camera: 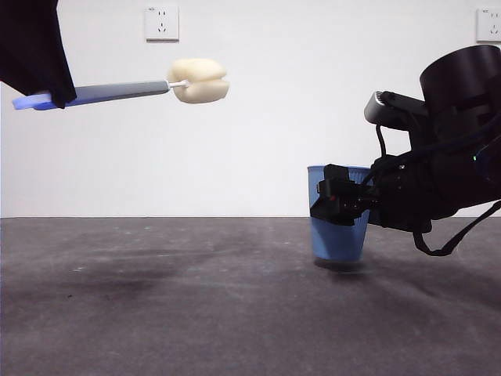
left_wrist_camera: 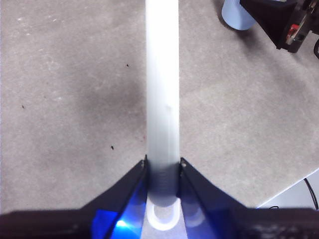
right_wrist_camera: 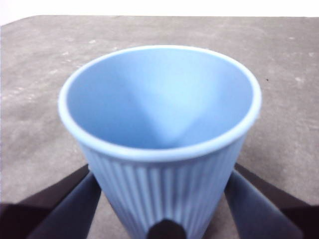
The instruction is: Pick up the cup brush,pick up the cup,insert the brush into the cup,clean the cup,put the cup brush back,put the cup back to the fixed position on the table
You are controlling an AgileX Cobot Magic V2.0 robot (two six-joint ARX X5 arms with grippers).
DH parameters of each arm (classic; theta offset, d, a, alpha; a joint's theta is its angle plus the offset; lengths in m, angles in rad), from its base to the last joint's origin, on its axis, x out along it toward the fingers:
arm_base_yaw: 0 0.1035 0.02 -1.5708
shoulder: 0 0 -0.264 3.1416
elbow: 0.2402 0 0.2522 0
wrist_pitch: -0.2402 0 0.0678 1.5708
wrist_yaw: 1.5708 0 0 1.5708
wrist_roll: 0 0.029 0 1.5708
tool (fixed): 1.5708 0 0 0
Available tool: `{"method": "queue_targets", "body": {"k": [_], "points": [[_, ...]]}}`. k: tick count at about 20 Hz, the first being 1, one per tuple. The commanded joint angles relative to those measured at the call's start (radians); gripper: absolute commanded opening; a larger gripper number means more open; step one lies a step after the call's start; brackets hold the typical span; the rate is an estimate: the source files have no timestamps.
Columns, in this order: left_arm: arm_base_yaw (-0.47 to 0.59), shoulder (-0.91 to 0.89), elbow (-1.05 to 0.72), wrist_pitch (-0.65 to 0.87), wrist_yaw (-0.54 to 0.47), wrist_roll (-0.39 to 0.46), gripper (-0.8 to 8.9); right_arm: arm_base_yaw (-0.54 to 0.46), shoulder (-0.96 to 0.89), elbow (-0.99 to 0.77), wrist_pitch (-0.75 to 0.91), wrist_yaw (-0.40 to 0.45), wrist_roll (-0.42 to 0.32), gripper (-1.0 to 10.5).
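My left gripper [camera: 53,97] is high at the left, shut on the grey handle of the cup brush [camera: 117,92]. The brush lies level in the air, with its cream sponge head [camera: 200,81] pointing toward the cup. In the left wrist view the handle [left_wrist_camera: 162,99] runs out from between the jaws of that gripper [left_wrist_camera: 163,167]. My right gripper [camera: 337,202] is shut on the blue ribbed cup [camera: 338,239], upright at or just above the table [camera: 156,298]. The right wrist view shows the cup [right_wrist_camera: 159,109] empty, with a jaw of the gripper [right_wrist_camera: 162,204] on each side.
A white wall with two sockets [camera: 161,23] [camera: 489,25] stands behind the table. The left wrist view shows the cup [left_wrist_camera: 237,15] and the right gripper [left_wrist_camera: 284,25] far off, and the table's edge [left_wrist_camera: 294,186] near one corner.
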Motion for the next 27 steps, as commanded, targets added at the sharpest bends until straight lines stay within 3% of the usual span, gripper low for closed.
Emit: {"method": "queue_targets", "body": {"k": [1, 4, 8, 13, 15, 19, 22, 25, 27], "points": [[-0.003, -0.003, -0.003, 0.001, 0.003, 0.002, -0.08, 0.001, 0.008, 0.003, 0.011, -0.001, -0.002, 1.4], [-0.003, -0.003, -0.003, 0.0, 0.003, 0.01, -0.08, 0.002, 0.004, 0.003, 0.01, -0.004, -0.001, -0.2], [-0.003, -0.003, -0.003, -0.035, 0.002, 0.087, -0.08, 0.024, -0.076, 0.003, -0.121, -0.046, -0.002, -0.2], [-0.003, -0.003, -0.003, -0.092, 0.003, 0.244, -0.08, 0.092, -0.328, 0.021, -0.527, -0.032, -0.12, -0.2], [-0.003, -0.003, -0.003, -0.116, 0.031, 0.304, -0.08, 0.124, -0.431, 0.061, -0.754, 0.034, -0.171, -0.2], [-0.003, -0.003, -0.003, -0.182, 0.058, 0.389, -0.08, 0.169, -0.561, 0.195, -1.197, 0.175, -0.357, -0.2], [-0.003, -0.003, -0.003, -0.208, 0.059, 0.442, -0.08, 0.193, -0.576, 0.308, -1.489, 0.343, -0.555, -0.2], [-0.017, -0.003, -0.003, -0.26, 0.083, 0.541, -0.08, 0.216, -0.575, 0.341, -1.606, 0.451, -0.735, -0.2], [-0.037, -0.003, -0.003, -0.283, 0.084, 0.562, -0.08, 0.232, -0.575, 0.341, -1.639, 0.476, -0.802, -0.2]]}}
